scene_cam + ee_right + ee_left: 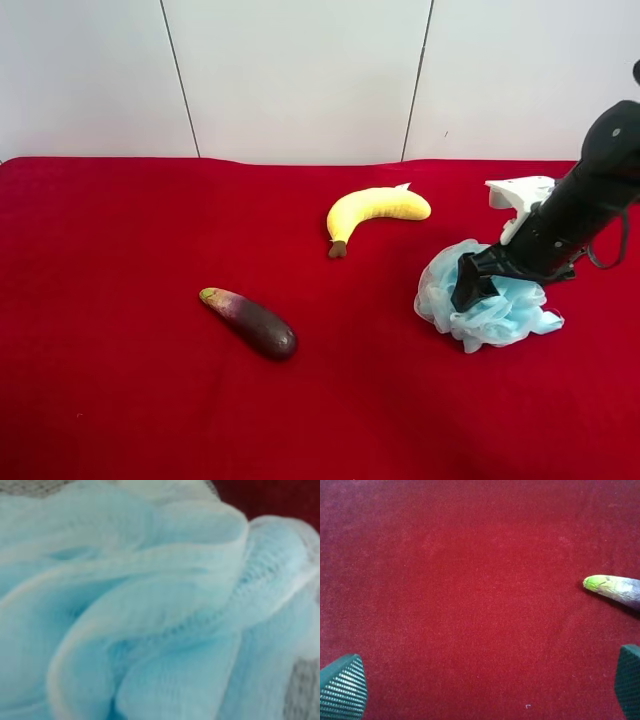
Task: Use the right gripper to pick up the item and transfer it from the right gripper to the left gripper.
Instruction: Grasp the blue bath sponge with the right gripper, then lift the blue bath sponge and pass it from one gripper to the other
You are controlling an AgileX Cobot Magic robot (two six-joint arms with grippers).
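Blue mesh is jammed right up against my right wrist cam. The pouf [150, 610] fills nearly the whole shot, all soft ruffled netting in loose folds, with only a sliver of red table [270, 497] at one corner. Only bits of the finger pads show there, at the edges.

From the high cam, my right claw [472, 288] comes down at a slant from the far right, and its black tapered tip is buried in the top of the pouf [500, 315]. The pouf sits on the right side of the table. Honestly can't tell if the claw is clamped on the mesh or just pushed into it, because the ruffles hide the tips. It's a roundish squishy ball with no real long axis, so grip angle shouldn't matter much. The smooth, curved banana [375, 208] lies farther back and to its left. The glossy dark eggplant [252, 323] is well apart to the near left.

On the left wrist cam, my left claw [486, 687] has its two ribbed pads spread wide. Nothing is between them but plush red cloth, and the eggplant's green stem end [612, 586] is nearby. So my guess is the pouf has to go up and travel left for the handoff.
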